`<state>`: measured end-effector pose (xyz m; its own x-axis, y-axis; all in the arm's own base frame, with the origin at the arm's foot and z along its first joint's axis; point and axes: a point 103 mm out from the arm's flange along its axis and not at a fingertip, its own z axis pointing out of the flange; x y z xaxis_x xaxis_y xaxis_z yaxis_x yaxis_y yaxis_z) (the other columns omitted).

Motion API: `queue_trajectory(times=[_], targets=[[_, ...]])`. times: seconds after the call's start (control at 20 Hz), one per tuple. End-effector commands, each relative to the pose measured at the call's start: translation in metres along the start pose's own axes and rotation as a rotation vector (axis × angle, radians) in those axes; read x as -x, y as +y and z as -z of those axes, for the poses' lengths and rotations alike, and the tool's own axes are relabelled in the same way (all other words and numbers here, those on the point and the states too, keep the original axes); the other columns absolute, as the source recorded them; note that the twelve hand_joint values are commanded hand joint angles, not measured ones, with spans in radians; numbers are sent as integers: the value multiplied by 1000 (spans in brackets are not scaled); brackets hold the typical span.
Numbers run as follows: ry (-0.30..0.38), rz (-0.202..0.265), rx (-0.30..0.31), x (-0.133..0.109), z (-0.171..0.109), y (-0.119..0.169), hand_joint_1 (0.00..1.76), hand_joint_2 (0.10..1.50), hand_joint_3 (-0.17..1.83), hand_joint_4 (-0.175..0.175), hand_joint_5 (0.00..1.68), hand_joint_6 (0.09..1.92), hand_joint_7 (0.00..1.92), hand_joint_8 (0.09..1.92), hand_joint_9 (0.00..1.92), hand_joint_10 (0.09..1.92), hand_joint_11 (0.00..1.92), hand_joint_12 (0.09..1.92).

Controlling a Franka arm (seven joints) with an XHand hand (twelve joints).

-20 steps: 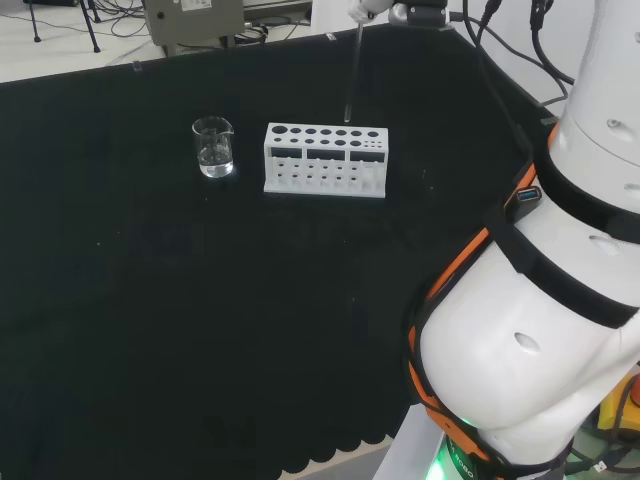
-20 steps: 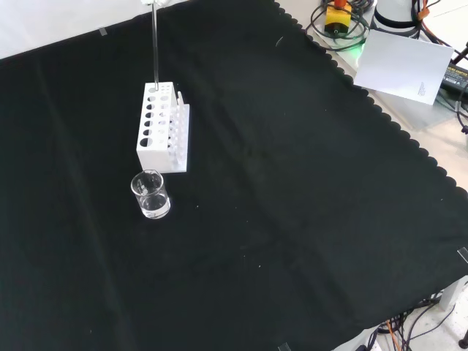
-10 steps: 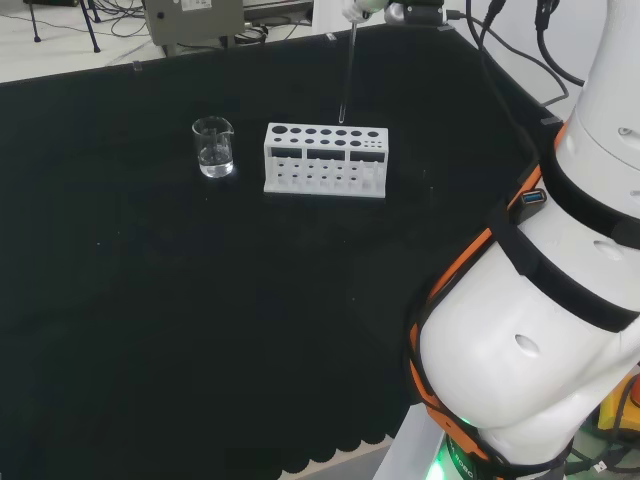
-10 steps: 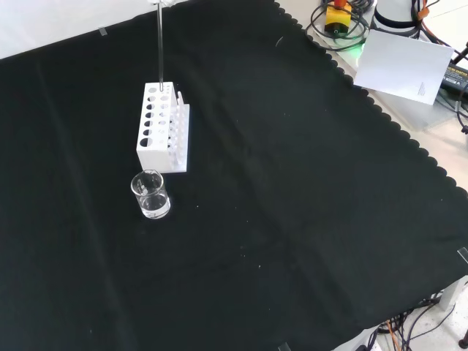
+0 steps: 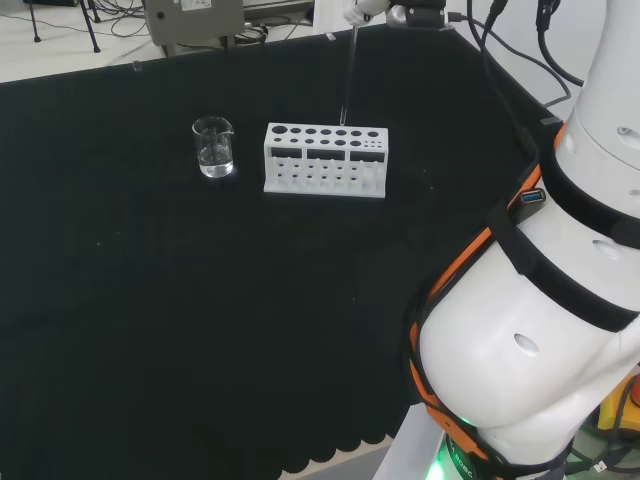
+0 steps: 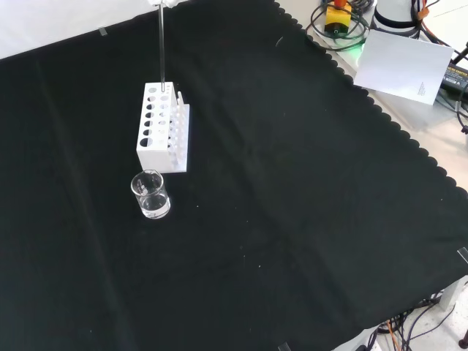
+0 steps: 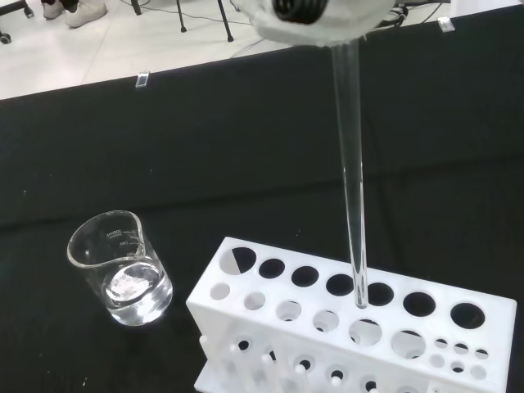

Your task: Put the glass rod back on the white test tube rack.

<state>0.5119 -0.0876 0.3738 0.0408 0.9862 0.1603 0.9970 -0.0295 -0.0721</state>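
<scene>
Head view: the glass rod hangs near-upright from the hand at the top edge, its tip just above the white test tube rack at upper centre. Front view: rod over the rack's far end, the small glass beaker below it. Wrist view: the tip sits over a hole — the fingers' state I cannot tell.

Head, front and close wrist cameras share the rack.

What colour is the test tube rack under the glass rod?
White, the rack shows best in the wrist view.
</scene>
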Motion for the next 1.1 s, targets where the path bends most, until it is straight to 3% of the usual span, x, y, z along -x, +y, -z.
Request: queue_trajectory(times=[0.05, 0.4, 1.1], targets=[[5, 1, -14, 2, -6, 0, 1236, 1025, -175, -175, 1490, 122, 1582, 916, 1920, 438, 1813, 826], [17, 11, -36, 2, -23, 11, 1236, 1025, -175, -175, 1491, 120, 1582, 916, 1920, 438, 1813, 826], [19, 12, -48, 1, -26, 18, 1236, 1025, -175, -175, 1492, 117, 1582, 915, 1920, 438, 1814, 826]])
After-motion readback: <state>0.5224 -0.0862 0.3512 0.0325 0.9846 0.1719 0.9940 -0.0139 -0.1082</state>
